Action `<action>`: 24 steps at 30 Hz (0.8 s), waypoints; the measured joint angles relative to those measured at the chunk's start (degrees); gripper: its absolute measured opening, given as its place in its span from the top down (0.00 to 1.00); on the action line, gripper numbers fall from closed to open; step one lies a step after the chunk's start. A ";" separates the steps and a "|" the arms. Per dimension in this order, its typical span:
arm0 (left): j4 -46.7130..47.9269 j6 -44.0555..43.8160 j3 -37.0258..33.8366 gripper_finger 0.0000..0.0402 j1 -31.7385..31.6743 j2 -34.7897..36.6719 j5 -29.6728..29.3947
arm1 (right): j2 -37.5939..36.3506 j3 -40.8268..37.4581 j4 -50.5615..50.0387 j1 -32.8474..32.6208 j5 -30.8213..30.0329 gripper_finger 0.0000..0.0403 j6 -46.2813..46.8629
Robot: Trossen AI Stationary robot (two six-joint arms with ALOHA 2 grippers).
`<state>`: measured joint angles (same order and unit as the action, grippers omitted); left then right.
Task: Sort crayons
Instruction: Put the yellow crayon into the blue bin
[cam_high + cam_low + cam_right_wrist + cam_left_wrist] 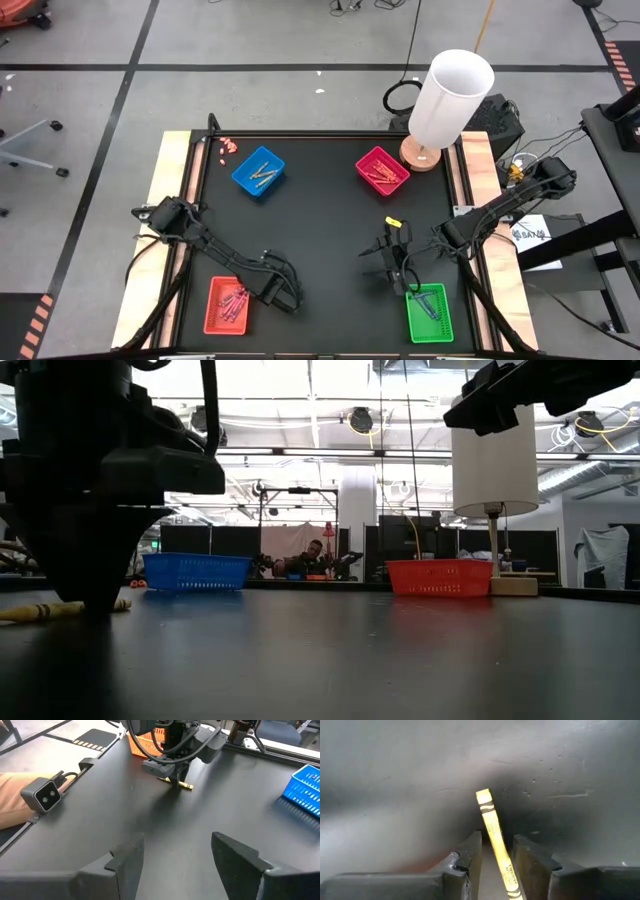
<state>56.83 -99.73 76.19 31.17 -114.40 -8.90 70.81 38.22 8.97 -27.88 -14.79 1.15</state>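
A: What's in the trays?

B: Four of them on the black table [320,200]. The blue tray [258,172] at the far left holds a few crayons, yellow and orange among them. The magenta tray [382,170] at the far right holds orange and yellowish ones. The red tray [228,305] at the near left has a bundle of dark and pinkish crayons. The green tray [430,313] at the near right has a couple of dark sticks; I cannot tell their colour.

A: And the grippers?

B: The left gripper [283,290] is down at the table just beside the red tray. Its fingers [470,857] stand either side of a yellow crayon [496,840] lying flat on the surface, part way closed; whether they press it I cannot tell.

A: Which way does that crayon lie?

B: Its long axis runs out between the fingers, the tip pointing away from the wrist. From the low view it lies level on the table, sticking out sideways under the gripper.

A: The right one?

B: The right gripper [383,262] hangs over the table next to the green tray, fingers [240,857] spread wide, nothing between them. A lamp [448,100] stands at the far right edge.
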 joint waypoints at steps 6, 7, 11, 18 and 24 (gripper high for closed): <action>-0.98 2.63 0.08 0.82 -0.29 -0.42 -0.58 | 0.00 0.00 0.04 0.00 -0.04 0.47 0.07; -1.08 2.63 0.08 0.85 -0.47 -0.42 -0.56 | 0.00 0.00 0.04 0.00 -0.04 0.47 0.07; -1.01 3.12 0.03 0.94 -0.64 -0.49 -0.28 | 0.00 0.00 0.02 0.00 -0.05 0.47 0.07; -2.20 10.53 -0.06 0.97 -0.65 -0.51 -0.96 | 0.00 0.00 0.02 0.00 -0.08 0.47 0.09; -2.49 11.64 -0.08 0.94 -0.71 -0.60 -1.67 | 0.00 0.00 0.02 0.00 -0.09 0.47 0.11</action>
<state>54.34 -88.09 76.12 30.46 -115.00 -10.57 70.81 38.22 8.99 -27.88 -14.87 1.26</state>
